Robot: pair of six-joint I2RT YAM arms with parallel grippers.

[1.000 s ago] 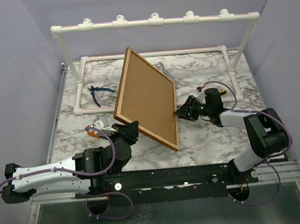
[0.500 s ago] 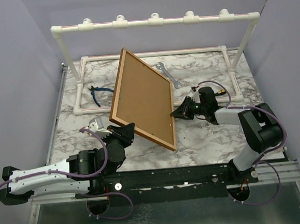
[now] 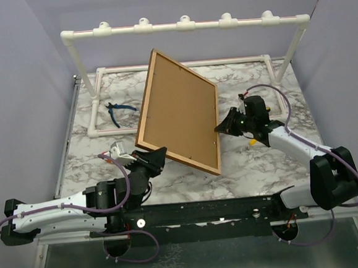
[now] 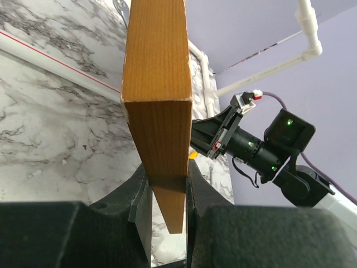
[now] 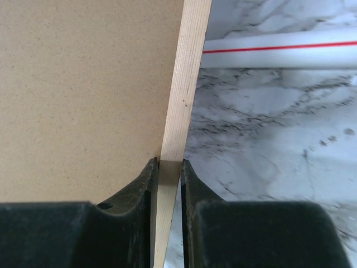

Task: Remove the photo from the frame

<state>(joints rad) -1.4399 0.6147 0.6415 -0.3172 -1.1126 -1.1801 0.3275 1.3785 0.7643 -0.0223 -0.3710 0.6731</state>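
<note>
Since half a second ago the frame has swung and shifted toward the right fingers, which have themselves drawn back to the right and a little farther from the arm bases. The left fingers have barely moved.

Both pairs of fingers are clamped on the frame. In the left wrist view the left fingers squeeze the orange-brown wooden border from both sides, close to a corner, and the wood rises straight away from them. In the right wrist view the right fingers pinch the narrow pale edge of the border. The plain brown back spreads out to the left of them and marbled counter lies to their right.

From above, the frame stands tilted between the two pairs of fingers with its brown back turned up. Its front cannot be seen.

Beyond the left fingers, blue-handled pliers lie on the counter, inside the base of a white pipe rack whose top bar runs behind the frame.
</note>
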